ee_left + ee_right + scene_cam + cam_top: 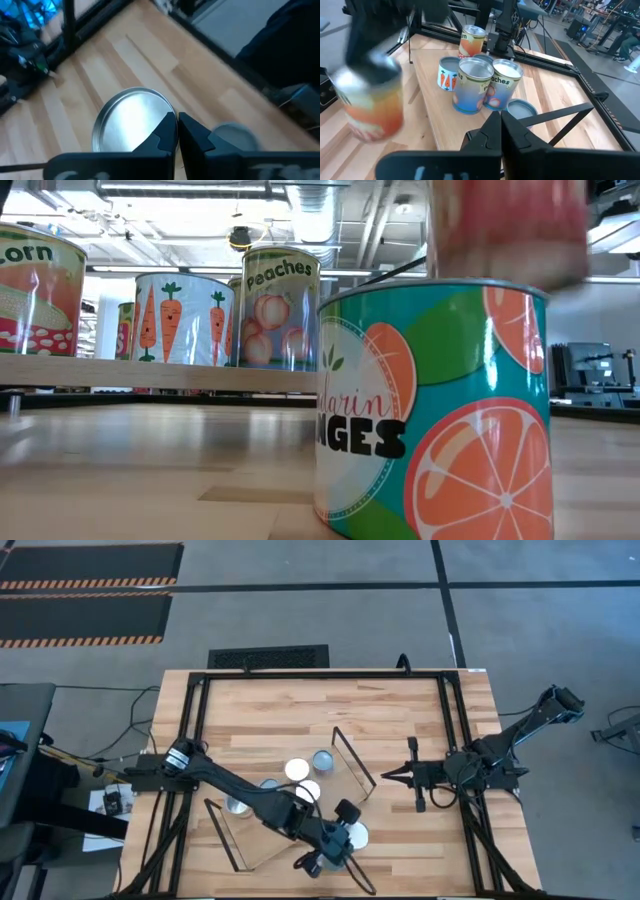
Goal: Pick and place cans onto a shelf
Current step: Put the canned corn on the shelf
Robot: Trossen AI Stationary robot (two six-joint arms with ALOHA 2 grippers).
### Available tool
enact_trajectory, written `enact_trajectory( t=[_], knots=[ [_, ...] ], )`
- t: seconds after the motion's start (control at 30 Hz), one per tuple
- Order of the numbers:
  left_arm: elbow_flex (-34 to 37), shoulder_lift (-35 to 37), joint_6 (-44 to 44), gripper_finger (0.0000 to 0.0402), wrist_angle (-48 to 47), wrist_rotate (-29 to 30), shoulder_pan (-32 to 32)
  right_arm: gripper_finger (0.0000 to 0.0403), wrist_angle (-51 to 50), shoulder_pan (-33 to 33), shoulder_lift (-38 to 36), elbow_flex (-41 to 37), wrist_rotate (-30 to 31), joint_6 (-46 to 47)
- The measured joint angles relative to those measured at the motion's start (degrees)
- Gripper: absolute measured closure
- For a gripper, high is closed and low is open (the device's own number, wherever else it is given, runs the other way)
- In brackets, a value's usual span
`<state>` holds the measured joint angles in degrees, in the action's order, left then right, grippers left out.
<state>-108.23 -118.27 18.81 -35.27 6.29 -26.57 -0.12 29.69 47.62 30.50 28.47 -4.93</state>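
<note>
Butcher-block table [400,705] boxed in by a black frame; shelf [255,835] lying flat on it near the near edge, long axis skewed to the table edges, running from the near-left side up toward the table's middle; black wire frame [355,762] upright at its right short end, another at the left end.

Five round can tops in a cluster on the shelf's middle in the high view; all upright, long axes vertical. Same group in the low view on the board's edge: corn can [35,290], carrots can [185,320], peaches can [280,310], labels facing the camera. In the right wrist view a blue-labelled can [472,85] in front of these and a low blue-grey lid [520,107] just beside the peaches.

Off the shelf, near the table's near edge: mandarin oranges can [435,420] upright on bare wood, large in the low view and hiding part of the room behind it; blurred red can [505,230] directly above its top, support not visible, so cannot tell whether stacked or lifted.

Left gripper [328,855] reaching across the shelf's near side to that spot, arm lying over the board and covering part of it; fingers pressed together with only a slit between; silver can top [132,120] right under the tips, tips overlapping its rim, contact not clear; second blurred grey top [232,137] beside it.

Right gripper [388,777] hovering just off the shelf's right end by the wire frame, pointing at it, fingers closed on nothing.
</note>
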Motion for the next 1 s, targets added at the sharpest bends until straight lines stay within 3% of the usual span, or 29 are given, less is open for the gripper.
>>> enact_trajectory(
  t=[0.27, 0.53, 0.73, 1.0],
  knots=[
    [-10.07, 0.59, -12.57, 0.0401, -17.44, 1.1, -7.06, 0.0394, -0.31, 0.0, 0.0, 0.02, -0.04, -0.04],
    [-9.98, 4.21, -33.09, 0.0401, -32.34, 15.26, -15.9, 0.0394, -0.42, 0.0, 0.02, 0.02, -0.07, -0.04],
    [-5.17, 7.38, -46.75, 0.0402, -38.45, 21.45, -20.1, 0.0394, -0.26, 0.0, 0.02, 0.02, -0.07, -0.04],
    [10.9, 18.06, -54.13, 0.0401, -30.4, 22.56, -20.32, 0.0394, -0.28, 0.0, 0.02, 0.02, -0.07, -0.04]
  ],
)
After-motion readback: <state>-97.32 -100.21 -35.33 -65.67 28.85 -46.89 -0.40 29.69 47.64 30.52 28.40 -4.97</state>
